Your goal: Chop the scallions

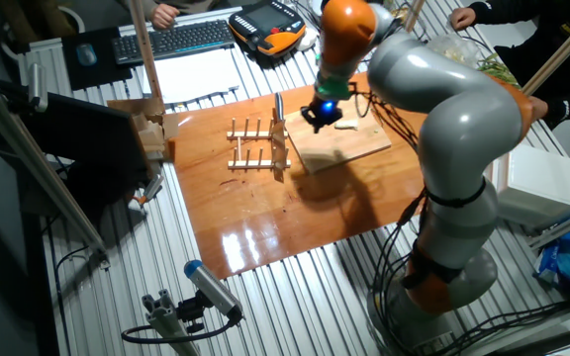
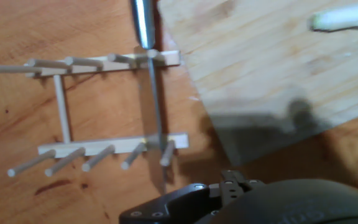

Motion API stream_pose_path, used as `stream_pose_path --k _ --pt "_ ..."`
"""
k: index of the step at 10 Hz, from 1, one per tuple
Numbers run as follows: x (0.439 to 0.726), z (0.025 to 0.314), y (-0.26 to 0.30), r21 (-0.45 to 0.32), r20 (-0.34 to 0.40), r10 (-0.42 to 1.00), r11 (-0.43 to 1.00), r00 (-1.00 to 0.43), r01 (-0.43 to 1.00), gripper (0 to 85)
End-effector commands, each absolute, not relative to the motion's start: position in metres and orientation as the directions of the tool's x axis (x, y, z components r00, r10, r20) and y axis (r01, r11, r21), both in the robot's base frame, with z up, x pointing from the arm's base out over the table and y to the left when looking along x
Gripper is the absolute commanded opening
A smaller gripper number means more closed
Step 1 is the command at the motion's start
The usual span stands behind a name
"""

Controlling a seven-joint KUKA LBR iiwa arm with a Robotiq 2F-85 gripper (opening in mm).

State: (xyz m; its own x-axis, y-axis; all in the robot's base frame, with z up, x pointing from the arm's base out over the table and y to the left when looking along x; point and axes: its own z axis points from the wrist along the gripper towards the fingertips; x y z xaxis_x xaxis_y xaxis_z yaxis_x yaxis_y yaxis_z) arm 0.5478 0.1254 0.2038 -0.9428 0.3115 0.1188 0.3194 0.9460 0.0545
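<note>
One short pale scallion piece (image 1: 346, 125) (image 2: 344, 20) lies on the far part of the light wooden cutting board (image 1: 349, 148) (image 2: 272, 74). My gripper (image 1: 321, 118) hangs well above the board's left end, between the scallion piece and the rack. A knife (image 1: 279, 107) (image 2: 151, 106) rests in the wooden peg rack (image 1: 257, 146) (image 2: 61, 112) left of the board, its metal handle pointing away. Nothing is held. The dark hand housing (image 2: 241, 202) and the jointed black fingers show at the bottom of the hand view.
The board and rack sit on a glossy brown sheet (image 1: 265, 218). A bunch of long green-leaved stalks (image 1: 485, 61) lies back right behind the arm. There is a keyboard (image 1: 171, 40) and pendant (image 1: 270, 28) at the back, wooden blocks (image 1: 151, 127) left and a white box (image 1: 542, 183) right.
</note>
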Motion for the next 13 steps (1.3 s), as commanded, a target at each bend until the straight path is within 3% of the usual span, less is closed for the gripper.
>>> stream_pose_path --k 1,7,11,13 --pt "0.549 0.199 0.129 0.058 0.123 0.314 0.945 -0.941 0.323 0.0" --pt "0.55 0.187 0.14 0.04 0.108 0.309 0.948 -0.945 0.315 0.0" --pt "0.55 0.187 0.14 0.06 0.157 0.324 0.94 -0.933 0.336 0.0" --pt "0.55 0.187 0.14 0.071 0.127 0.31 0.945 -0.942 0.32 0.0"
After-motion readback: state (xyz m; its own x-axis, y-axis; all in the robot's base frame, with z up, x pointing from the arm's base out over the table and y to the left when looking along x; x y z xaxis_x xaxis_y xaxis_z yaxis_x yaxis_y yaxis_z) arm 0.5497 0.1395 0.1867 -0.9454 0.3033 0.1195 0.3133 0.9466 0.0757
